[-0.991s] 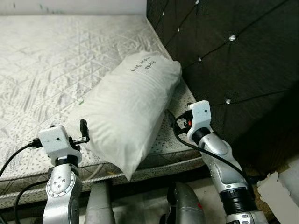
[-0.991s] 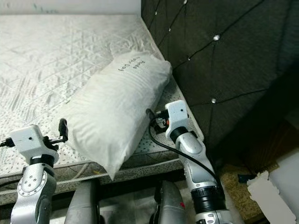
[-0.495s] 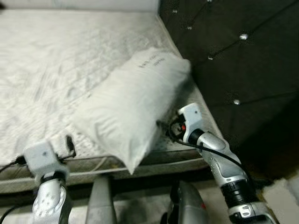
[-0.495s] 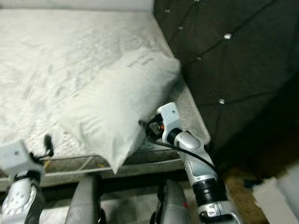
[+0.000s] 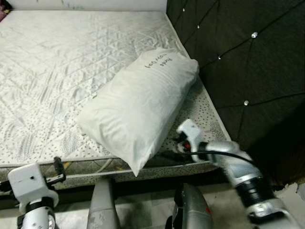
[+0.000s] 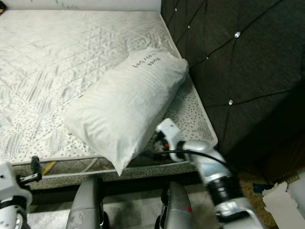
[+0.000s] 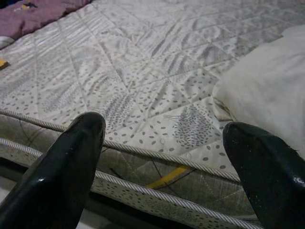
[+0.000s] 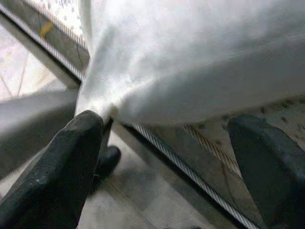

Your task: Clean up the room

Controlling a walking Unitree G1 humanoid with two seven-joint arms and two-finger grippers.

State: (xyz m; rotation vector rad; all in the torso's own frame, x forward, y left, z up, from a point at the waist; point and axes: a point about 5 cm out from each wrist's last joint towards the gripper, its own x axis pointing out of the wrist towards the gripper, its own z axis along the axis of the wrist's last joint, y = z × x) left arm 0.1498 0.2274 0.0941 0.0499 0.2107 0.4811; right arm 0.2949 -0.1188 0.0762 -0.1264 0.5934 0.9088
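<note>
Pillow [image 5: 140, 110] lies diagonally on mattress [image 5: 57, 71], long axis from headboard [image 5: 248, 62] corner to near edge; both end effectors gape wide.

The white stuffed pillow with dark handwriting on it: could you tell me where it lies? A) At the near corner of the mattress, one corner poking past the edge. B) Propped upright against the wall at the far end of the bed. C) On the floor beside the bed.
A: the white stuffed pillow lies on the quilted grey-white mattress beside the dark tufted headboard, its lowest corner overhanging the mattress edge.
</note>
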